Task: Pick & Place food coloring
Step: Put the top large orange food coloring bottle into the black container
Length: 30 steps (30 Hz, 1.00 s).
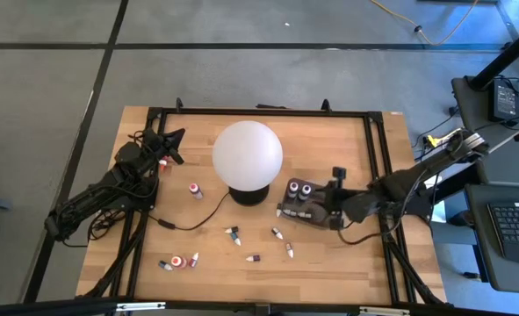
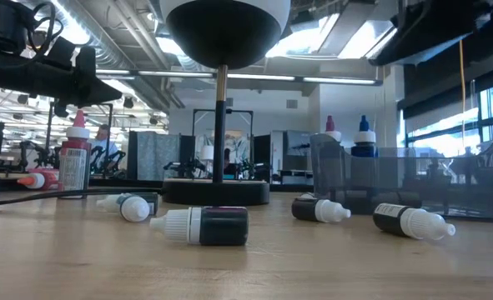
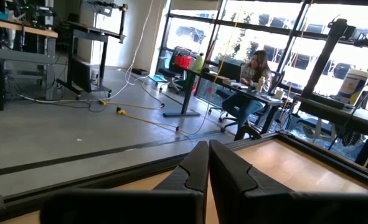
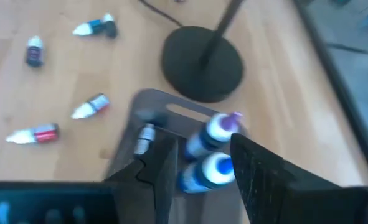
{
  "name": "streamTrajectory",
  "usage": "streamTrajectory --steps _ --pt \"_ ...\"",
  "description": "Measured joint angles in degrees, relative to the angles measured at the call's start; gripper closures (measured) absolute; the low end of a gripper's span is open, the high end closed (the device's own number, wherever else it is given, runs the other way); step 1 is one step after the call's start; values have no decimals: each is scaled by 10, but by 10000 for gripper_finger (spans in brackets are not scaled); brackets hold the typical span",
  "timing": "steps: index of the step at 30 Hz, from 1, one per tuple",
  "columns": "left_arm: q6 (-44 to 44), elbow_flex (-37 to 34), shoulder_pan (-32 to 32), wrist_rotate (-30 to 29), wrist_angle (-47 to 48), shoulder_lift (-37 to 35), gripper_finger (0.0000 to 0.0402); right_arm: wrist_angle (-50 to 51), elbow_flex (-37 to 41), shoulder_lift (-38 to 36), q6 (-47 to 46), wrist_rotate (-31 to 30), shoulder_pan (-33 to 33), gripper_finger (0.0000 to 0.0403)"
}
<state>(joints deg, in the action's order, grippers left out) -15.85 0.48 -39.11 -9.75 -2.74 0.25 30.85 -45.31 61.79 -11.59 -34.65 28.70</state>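
Bottles of food coloring (image 1: 233, 234) lie scattered across the wooden worktop (image 1: 329, 272) in front of a white globe lamp (image 1: 248, 154), most of them on their sides. In the low view, the nearest bottle (image 2: 203, 226) lies flat, long axis running across the picture, pale cap to the left. Two more, further right (image 2: 319, 209) and (image 2: 413, 222), lie with pale tips pointing right. A red-labelled bottle (image 2: 75, 158) stands upright at the far left, tip up, w/ another (image 2: 34, 178) lying beside it.

Dark translucent tray (image 1: 301, 204) sits just right of the lamp base (image 1: 248, 195). Two bottles, one w/ a purple-and-white cap and one w/ a blue-and-white cap (image 4: 212, 152), stand upright in it side by side, tips up; in the low view their tips (image 2: 347, 132) rise above the tray wall. The tray also holds smaller bottles, lying down.

Right pincer (image 4: 202, 165) hangs over the tray, fingers parted on either side of the two upright bottles, not seen gripping either. Left pincer (image 3: 208, 165) waits clenched, fingers pressed together, empty, raised near the worktop's far left corner. A person sits at a desk in the room beyond.
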Motion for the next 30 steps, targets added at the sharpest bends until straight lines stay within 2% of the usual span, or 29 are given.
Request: streamTrajectory --steps 8,14,18,24,30 --pt "1 0 0 0 0 0 392 -8 76 -116 45 -71 -32 251" --pt "-10 0 0 -6 0 0 389 -82 152 -197 72 -23 -58 251" --pt "-14 0 0 -17 0 0 390 -136 202 -239 113 -16 -73 251" --pt "-14 0 0 -28 -1 0 389 -145 211 -277 119 -12 -88 251" --pt "-14 0 0 -39 -1 0 385 -144 211 -282 119 -8 -88 251"
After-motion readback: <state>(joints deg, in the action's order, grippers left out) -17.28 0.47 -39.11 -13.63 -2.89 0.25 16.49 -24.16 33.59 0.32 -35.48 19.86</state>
